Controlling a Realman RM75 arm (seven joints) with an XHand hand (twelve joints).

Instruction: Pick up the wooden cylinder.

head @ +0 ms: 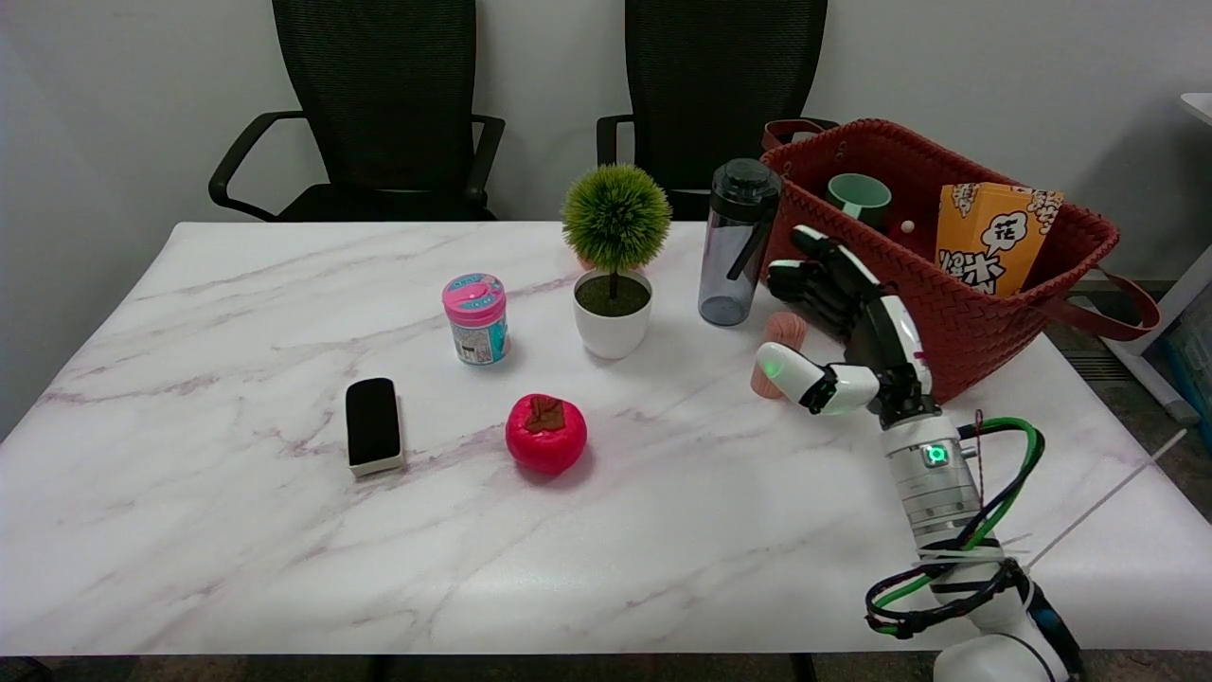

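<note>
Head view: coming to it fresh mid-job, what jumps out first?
The right hand at the table's right side, fingers spread around the wooden cylinder without a clear grip. Just behind stands the red woven basket holding an orange popcorn box and a green mug. Mid-table, the bright red persimmon toy catches the eye.

White arm [933,493], black-and-white hand [843,322], green-black cables [994,511], green lights
</note>
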